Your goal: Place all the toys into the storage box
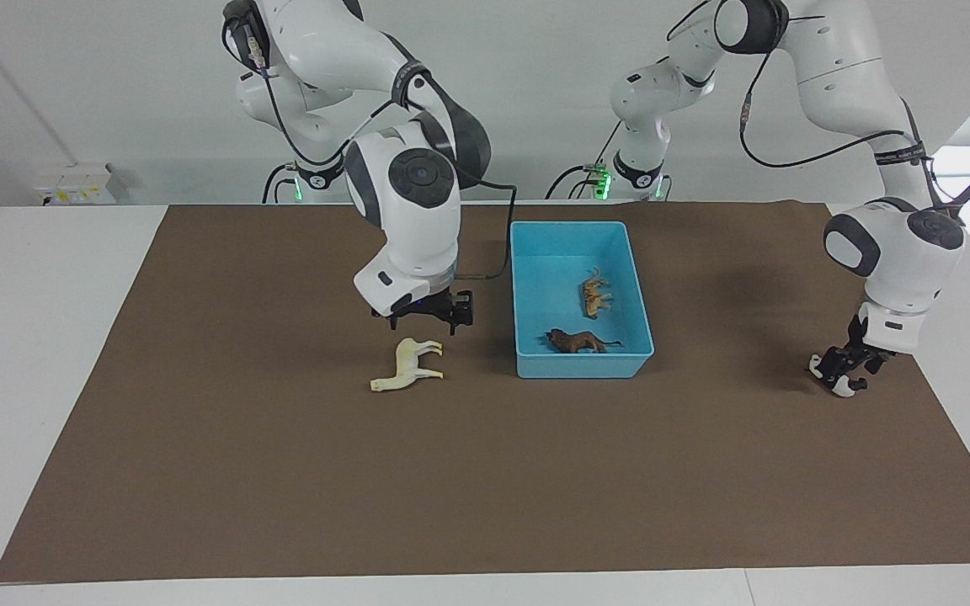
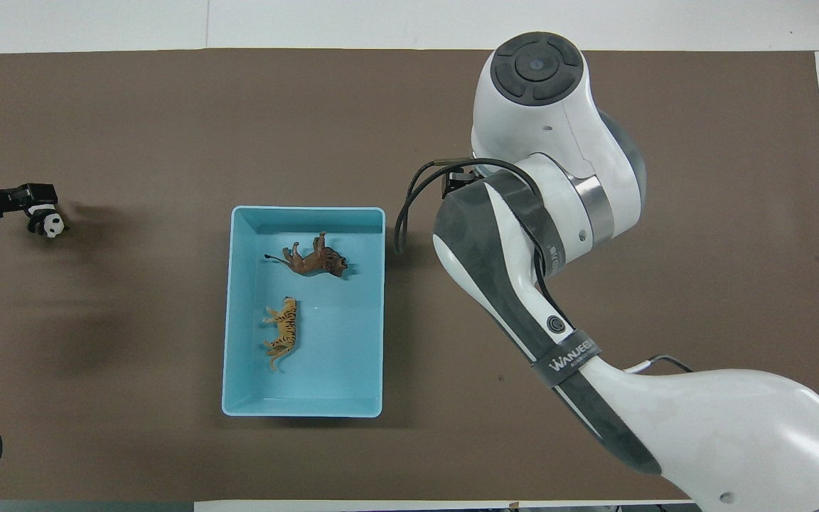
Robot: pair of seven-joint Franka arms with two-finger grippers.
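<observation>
The light-blue storage box sits mid-table; it also shows in the overhead view. The orange tiger and the brown lion lie inside it. The cream horse lies on its side on the mat, beside the box toward the right arm's end. My right gripper hangs open high above the horse, not touching it. In the overhead view my right arm hides both. My left gripper is open at the panda, low over the mat at the left arm's end.
A brown mat covers the white table. My right arm's cable hangs close to the box wall that faces the right arm's end.
</observation>
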